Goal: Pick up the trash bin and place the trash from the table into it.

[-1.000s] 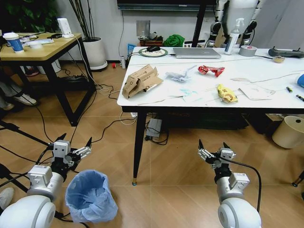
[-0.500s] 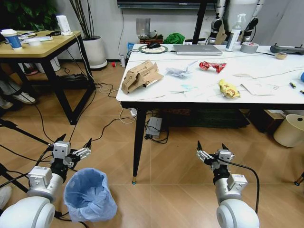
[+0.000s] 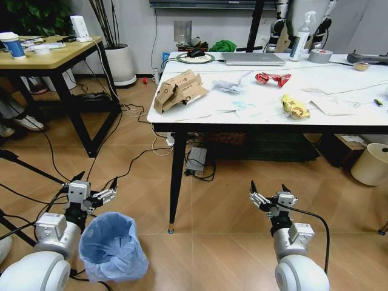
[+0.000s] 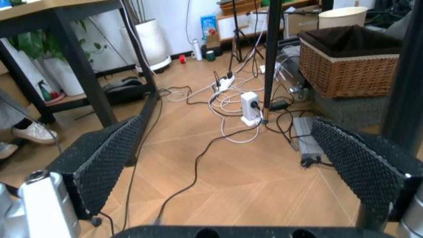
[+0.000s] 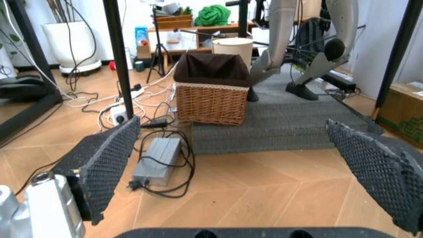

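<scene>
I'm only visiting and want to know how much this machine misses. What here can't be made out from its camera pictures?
- Inside the trash bin: head view, the crinkled bag folds hide its bottom.
- Far right of the table: head view, cut off by the picture's edge.
- Clear plastic trash on the table: head view, too faint against the white top to outline.
- Wicker basket contents: right wrist view, its dark liner hides them.

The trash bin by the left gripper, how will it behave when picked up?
The trash bin is probably light: it looks empty. Its crinkled bag liner looks floppy and could slip or bunch under fingers. Gripped at one rim side, it may tilt.
</scene>
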